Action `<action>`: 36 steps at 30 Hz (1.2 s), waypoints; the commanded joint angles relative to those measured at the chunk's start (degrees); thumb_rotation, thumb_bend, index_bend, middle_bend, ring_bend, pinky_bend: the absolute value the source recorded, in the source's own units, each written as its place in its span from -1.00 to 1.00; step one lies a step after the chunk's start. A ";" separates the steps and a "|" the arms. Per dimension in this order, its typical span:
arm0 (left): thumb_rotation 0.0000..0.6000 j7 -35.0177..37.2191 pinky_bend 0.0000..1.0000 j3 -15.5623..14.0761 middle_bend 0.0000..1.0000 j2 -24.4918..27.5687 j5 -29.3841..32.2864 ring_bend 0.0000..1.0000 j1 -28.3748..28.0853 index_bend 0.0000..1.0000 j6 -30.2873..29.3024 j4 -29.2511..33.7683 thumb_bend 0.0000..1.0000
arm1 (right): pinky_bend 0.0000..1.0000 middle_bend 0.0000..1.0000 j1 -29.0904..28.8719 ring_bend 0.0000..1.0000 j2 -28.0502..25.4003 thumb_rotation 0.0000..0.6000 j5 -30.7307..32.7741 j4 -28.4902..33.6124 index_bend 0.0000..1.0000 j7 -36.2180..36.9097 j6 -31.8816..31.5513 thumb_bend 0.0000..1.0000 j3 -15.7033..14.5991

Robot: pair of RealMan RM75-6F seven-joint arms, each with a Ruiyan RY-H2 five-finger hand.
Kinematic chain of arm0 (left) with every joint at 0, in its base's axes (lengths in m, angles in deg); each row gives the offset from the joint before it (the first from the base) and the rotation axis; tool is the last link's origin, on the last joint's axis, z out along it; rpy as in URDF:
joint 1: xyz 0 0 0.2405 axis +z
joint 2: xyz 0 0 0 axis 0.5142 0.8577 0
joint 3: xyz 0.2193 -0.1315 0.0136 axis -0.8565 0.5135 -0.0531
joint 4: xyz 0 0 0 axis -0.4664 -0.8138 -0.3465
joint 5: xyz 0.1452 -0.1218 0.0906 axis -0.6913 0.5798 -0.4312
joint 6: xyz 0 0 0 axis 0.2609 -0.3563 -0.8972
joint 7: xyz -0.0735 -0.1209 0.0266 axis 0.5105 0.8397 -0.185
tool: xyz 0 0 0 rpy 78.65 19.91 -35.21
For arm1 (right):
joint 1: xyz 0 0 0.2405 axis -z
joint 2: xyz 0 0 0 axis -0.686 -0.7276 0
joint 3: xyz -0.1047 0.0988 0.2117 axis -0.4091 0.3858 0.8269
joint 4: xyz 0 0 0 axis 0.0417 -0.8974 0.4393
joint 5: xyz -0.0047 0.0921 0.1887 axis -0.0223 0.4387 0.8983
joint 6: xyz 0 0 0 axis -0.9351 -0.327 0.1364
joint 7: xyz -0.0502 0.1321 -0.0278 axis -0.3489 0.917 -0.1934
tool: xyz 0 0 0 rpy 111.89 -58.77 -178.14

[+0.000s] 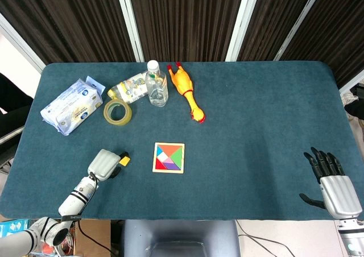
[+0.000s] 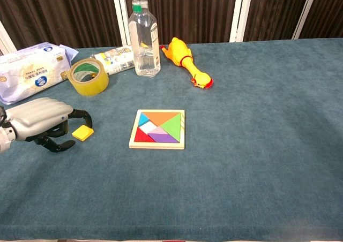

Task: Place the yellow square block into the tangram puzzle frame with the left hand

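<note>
The yellow square block lies flat on the blue table, left of the tangram puzzle frame. The frame holds coloured pieces, with a pale empty spot near its middle. My left hand sits low, just left of the block. Its fingers curve over the block's far side and its thumb lies on the near side. The block still looks flat on the cloth, not lifted. My right hand is held above the table's near right edge, fingers spread and holding nothing.
At the back left are a tissue pack, a tape roll, a water bottle, a lying labelled bottle and a rubber chicken.
</note>
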 commanded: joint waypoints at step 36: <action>1.00 -9.06 1.00 5.53 1.00 -3.88 6.20 1.00 -5.96 0.27 -1.24 9.86 -0.24 | -1.00 -1.00 -0.11 -1.00 -0.34 1.00 -1.19 0.00 -1.00 1.39 0.05 -0.70 -0.53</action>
